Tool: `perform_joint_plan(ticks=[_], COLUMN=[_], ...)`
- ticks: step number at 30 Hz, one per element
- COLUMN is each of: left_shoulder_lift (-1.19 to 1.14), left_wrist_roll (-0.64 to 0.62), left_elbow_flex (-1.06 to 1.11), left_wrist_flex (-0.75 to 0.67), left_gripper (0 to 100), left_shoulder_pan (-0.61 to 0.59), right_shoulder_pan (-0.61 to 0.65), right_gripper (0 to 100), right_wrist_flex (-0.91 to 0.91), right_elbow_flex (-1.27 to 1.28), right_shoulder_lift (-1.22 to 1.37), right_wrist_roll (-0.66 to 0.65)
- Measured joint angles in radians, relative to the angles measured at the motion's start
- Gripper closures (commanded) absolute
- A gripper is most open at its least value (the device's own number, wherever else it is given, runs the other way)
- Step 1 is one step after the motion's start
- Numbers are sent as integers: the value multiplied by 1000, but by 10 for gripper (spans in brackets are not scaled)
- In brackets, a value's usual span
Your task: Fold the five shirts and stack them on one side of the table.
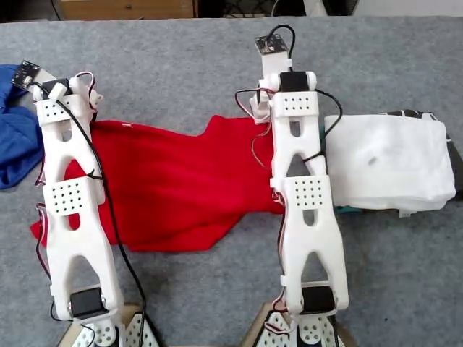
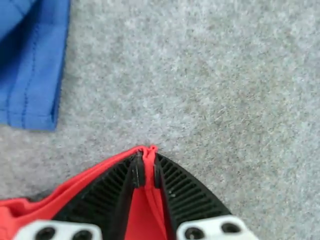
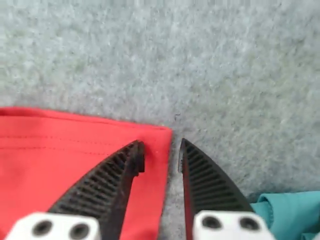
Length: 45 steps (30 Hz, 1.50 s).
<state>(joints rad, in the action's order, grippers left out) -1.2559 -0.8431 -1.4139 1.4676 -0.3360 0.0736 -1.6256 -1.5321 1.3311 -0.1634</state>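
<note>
Centrally, the red shirt (image 1: 173, 188) lies spread on the grey table (image 1: 181, 58), partly under both arms. The left gripper (image 2: 146, 168) is clamped on one red corner, near the blue shirt (image 1: 14, 144) bunched at the table's left edge. The right gripper (image 3: 161, 155) stands parted over another red corner, beside a teal shirt (image 3: 290, 215) that lies under the folded white shirt (image 1: 387, 163) at the right edge.
</note>
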Motion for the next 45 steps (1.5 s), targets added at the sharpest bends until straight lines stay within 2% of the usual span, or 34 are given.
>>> perform_joint_plan(ticks=[22, 29, 45], left_shoulder_lift=[-31, -31, -31], left_wrist_roll=[0, 0, 2], left_elbow_flex=[-20, -20, -20], left_wrist_flex=[-2, -2, -15], left_gripper=[971, 971, 971], left_shoulder_pan=[2, 2, 8], right_shoulder_pan=[25, 23, 23], right_gripper=[869, 962, 986], right_wrist_flex=[0, 8, 34], right_elbow_flex=[40, 46, 38], right_shoulder_lift=[0, 0, 0], right_wrist_roll=[15, 17, 17])
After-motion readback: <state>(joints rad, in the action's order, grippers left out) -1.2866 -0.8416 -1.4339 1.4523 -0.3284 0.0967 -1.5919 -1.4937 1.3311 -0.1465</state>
